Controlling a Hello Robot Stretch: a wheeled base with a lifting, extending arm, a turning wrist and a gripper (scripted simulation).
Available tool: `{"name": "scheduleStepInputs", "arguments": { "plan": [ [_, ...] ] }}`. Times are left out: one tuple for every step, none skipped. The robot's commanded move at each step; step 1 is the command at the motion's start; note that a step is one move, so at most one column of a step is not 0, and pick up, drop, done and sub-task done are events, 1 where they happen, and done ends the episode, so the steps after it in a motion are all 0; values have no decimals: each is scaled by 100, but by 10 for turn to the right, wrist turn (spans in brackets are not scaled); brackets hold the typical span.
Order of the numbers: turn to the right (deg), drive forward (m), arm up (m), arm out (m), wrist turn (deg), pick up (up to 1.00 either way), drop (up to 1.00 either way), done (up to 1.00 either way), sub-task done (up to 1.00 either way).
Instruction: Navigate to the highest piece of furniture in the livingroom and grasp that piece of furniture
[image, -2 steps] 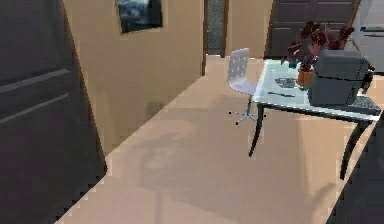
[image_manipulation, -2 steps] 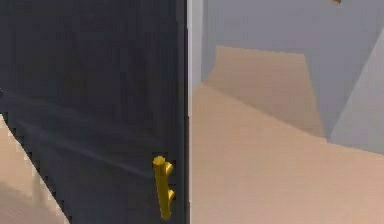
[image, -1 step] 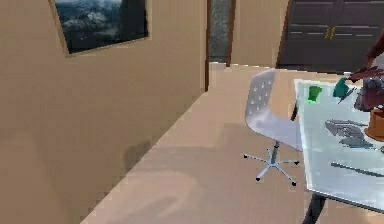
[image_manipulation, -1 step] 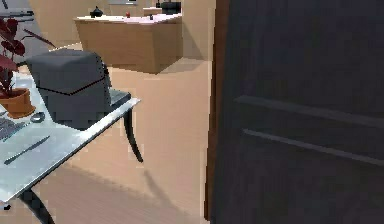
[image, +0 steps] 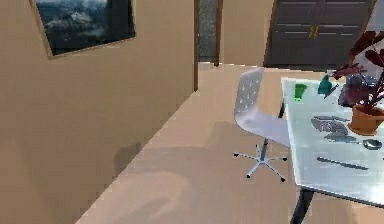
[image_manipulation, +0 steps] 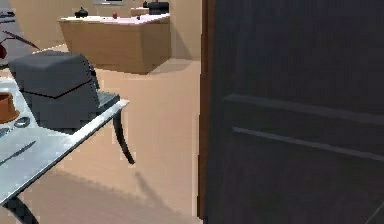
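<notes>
Beyond the table (image: 305, 178), a tall dark panelled piece (image_manipulation: 290, 110) looms, possibly the target furniture; drive slowly past the white chair (image: 258, 120), confirming height first. The hand's state cannot be told.

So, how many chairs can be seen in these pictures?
1. A white swivel chair stands by the table's left edge in the forward view. More may be hidden behind the table.
</notes>
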Motion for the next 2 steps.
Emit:
{"name": "scheduleStepInputs", "arguments": {
  "plan": [
    [0, 100, 0, 0, 0, 0, 0, 0, 0],
    [0, 35, 0, 0, 0, 0, 0, 0, 0]
  ]
}}
